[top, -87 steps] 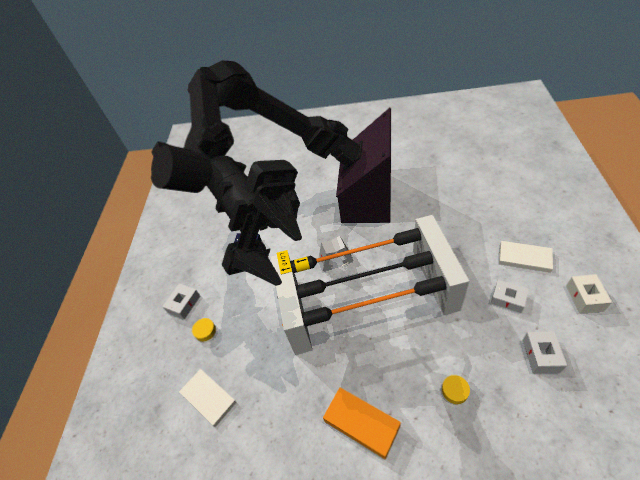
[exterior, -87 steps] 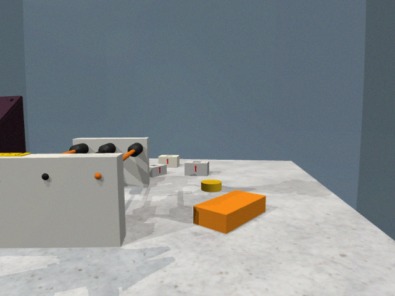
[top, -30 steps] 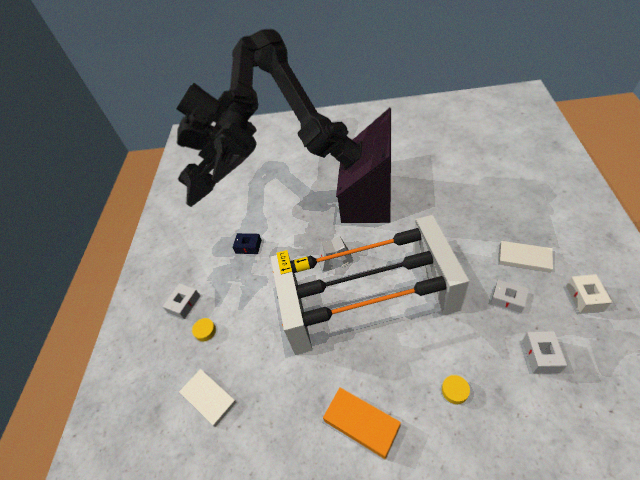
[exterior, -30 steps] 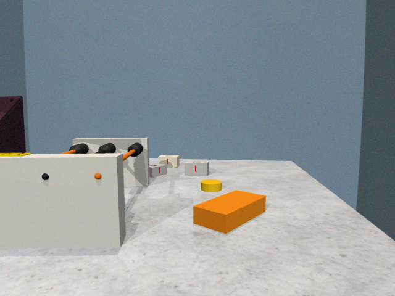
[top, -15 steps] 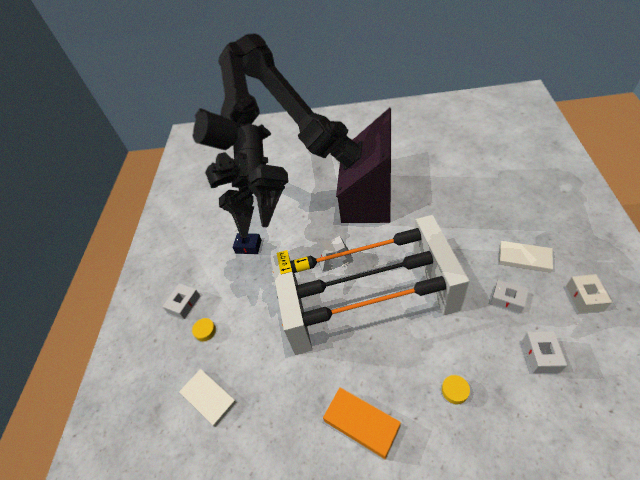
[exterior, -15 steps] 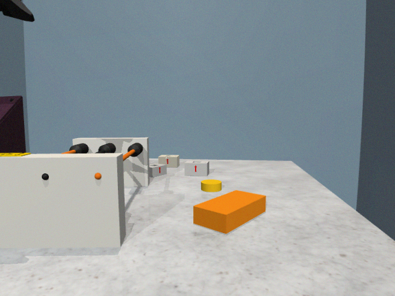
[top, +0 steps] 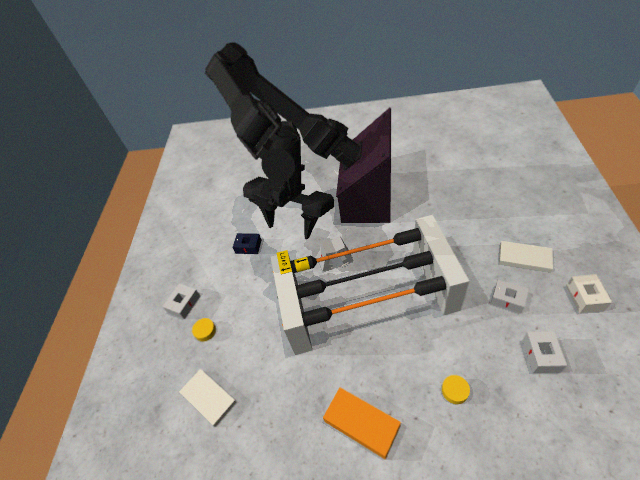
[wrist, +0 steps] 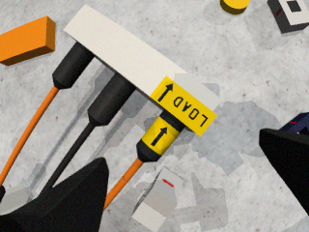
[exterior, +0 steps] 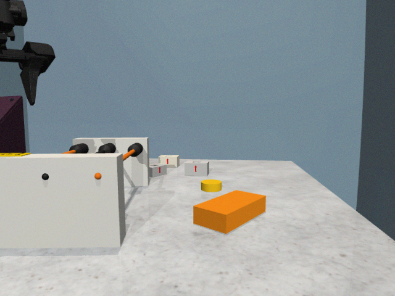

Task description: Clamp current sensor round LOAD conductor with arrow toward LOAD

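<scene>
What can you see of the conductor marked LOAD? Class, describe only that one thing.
The conductor marked LOAD is a thin, straight orange rod, the rearmost of three parallel conductors held level between two white end blocks. A black sleeve caps one end. At the other, a yellow collar with a black arrow meets the block under a yellow LOAD label. A small pale sensor stands close beside it; whether they touch is unclear. The open tool hangs above it, empty.
</scene>
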Robot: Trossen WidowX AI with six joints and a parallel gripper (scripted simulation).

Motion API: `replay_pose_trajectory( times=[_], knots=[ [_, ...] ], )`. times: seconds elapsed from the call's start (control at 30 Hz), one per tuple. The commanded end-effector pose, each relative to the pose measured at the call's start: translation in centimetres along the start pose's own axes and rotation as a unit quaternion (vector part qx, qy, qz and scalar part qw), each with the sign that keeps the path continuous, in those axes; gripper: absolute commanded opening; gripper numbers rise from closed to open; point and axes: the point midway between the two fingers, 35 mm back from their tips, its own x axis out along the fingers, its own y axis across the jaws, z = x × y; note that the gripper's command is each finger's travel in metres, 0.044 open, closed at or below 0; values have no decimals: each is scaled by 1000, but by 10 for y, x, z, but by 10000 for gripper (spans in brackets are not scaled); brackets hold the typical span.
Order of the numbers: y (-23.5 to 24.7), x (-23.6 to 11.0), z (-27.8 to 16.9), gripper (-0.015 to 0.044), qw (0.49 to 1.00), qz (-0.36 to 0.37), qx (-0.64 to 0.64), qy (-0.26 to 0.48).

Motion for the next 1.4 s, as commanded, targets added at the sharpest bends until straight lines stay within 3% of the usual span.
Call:
replay_pose_trajectory(
  times=[0.0,0.6,0.73,0.9,1.37],
  knots=[
    [-5,-4,2,440,999,-32,-15,-3],
    [-5,-4,2,440,999,-32,-15,-3],
    [19,16,-29,440,985,-13,-159,66],
    [46,41,-93,440,903,43,-385,188],
    [47,53,-100,440,898,46,-393,192]
  ],
)
